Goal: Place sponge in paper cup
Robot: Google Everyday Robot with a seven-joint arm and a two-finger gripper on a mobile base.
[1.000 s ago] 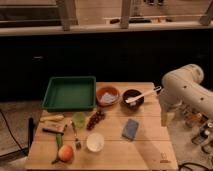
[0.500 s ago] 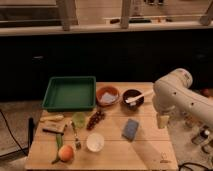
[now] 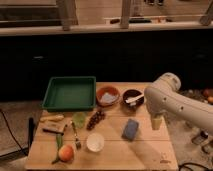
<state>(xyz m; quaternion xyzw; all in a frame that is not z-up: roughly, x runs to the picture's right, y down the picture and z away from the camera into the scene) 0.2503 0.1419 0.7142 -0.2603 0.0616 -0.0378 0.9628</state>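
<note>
Well left of the jaws, nearer the front: cup [image 3: 95, 142], upright. Just left of the jaws: sponge [image 3: 131, 129], flat, untouched. Gripper [image 3: 157, 121] over the right side of the board [image 3: 140, 156], jaws released, empty. Could skid the sponge on a shallow pinch; could bridge the rim or topple the cup (probably light) if dropped off-centre.

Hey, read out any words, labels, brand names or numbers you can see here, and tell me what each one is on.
No text can be read.
Dark mark at the wooden table's front right corner: too small to read.
Sponge, paper cup, green tray: no lettering shows.
Gripper, hanging just right of the sponge, jaws open: no marking shows.
</note>
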